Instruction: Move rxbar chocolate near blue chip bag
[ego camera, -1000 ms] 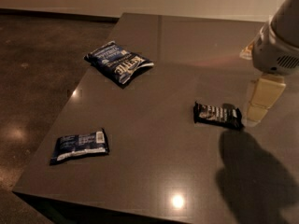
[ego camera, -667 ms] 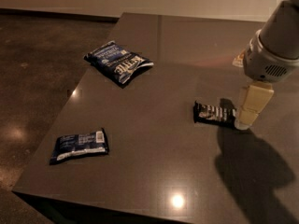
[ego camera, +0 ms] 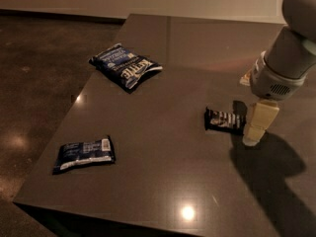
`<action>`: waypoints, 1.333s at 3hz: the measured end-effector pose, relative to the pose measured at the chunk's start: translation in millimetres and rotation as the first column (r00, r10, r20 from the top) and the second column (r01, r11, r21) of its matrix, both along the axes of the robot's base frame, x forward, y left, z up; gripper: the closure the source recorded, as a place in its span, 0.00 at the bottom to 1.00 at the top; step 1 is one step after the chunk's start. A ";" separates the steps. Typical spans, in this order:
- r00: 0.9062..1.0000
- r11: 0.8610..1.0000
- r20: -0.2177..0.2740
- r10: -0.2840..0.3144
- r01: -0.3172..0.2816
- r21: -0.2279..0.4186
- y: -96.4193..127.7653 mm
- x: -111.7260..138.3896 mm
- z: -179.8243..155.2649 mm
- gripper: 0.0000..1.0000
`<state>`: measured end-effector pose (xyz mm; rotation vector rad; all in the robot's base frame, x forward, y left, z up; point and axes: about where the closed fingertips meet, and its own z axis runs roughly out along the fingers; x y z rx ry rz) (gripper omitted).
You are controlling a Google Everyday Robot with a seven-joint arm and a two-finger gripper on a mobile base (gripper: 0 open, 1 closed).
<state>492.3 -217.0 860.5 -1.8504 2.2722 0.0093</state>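
With the rxbar chocolate [ego camera: 224,120] flat on the table [ego camera: 163,181], the gripper [ego camera: 252,139] low at its right end (jaws open) and the blue chip bag [ego camera: 123,67] well apart to its far left, the grasp should straddle the bar's narrow width squarely.

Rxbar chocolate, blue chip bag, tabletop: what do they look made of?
The rxbar chocolate: thin black film wrapper, likely plastic; faint sheen.
The blue chip bag: crinkled glossy film, probably foil laminate; creases catch light.
The table: hard dark-grey slab, semi-gloss, mirrors a lamp spot; stone or laminate, unclear.
The gripper, at the bar's right end: cream, matte, looks plastic.
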 end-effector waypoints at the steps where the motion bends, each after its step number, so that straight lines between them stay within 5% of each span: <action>1: 1.000 1.000 -0.031 0.002 -0.002 0.006 -0.5 -0.6 -15.8 0.00; 2: 0.998 1.000 -0.055 0.010 -0.009 0.012 2.2 -2.4 -27.8 0.15; 4: 0.997 1.000 -0.074 0.014 -0.013 0.022 4.6 -3.9 -29.7 0.61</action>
